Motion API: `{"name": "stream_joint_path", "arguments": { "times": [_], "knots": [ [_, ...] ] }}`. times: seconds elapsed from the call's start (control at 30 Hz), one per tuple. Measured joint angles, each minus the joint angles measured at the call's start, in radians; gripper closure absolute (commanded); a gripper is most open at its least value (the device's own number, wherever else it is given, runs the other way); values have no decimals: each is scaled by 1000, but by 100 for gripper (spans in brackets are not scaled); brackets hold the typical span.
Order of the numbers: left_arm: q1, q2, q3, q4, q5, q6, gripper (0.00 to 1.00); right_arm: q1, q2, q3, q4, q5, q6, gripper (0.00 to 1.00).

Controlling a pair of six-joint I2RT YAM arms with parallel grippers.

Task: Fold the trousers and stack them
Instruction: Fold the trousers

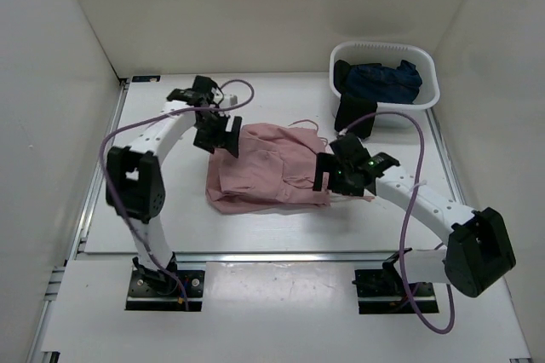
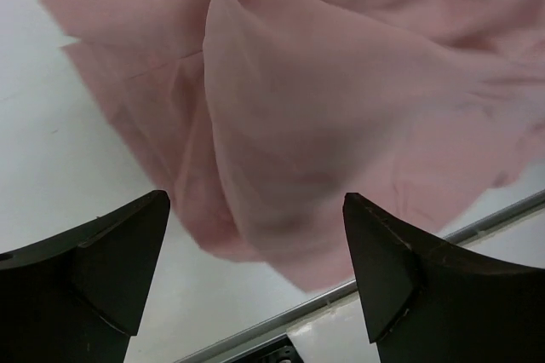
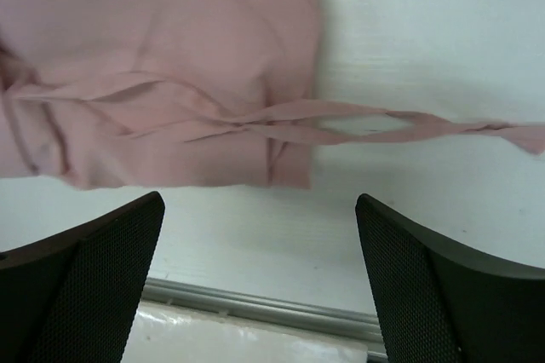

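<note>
The dusty-pink trousers point(image 1: 272, 171) lie folded into a rough wrinkled rectangle in the middle of the table. My left gripper point(image 1: 220, 137) hovers over their upper left corner, open, with nothing between its fingers; in the left wrist view the pink fabric point(image 2: 341, 99) bulges just beyond the fingertips point(image 2: 136, 244). My right gripper point(image 1: 336, 174) stands at the trousers' right edge, open and empty. The right wrist view shows the fabric's edge point(image 3: 170, 116) and a twisted drawstring cord point(image 3: 409, 124) trailing right across the white table.
A white basket point(image 1: 426, 99) at the back right holds dark blue clothing point(image 1: 387, 82); a black piece hangs over its front wall. A metal rail point(image 1: 281, 254) runs along the table's near edge. White walls enclose the table on three sides.
</note>
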Motion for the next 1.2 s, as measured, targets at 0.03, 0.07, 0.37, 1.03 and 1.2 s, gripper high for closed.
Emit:
{"name": "stream_joint_path", "arguments": {
  "times": [0.03,0.07,0.37,1.03,1.2],
  "knots": [
    [-10,47,0,0,0,0,5,-31,-11,-53,22,-30,9,2],
    [-16,95,0,0,-1,0,5,-59,-20,-100,54,-59,13,2],
    [-35,210,-31,-18,51,-10,85,-154,47,-306,362,-353,41,26],
    [-28,-90,-365,-62,28,-5,79,-169,105,-323,579,-566,35,100],
    [22,-57,-421,6,-16,-9,75,-90,44,-344,541,-592,13,93]
  ]
}}
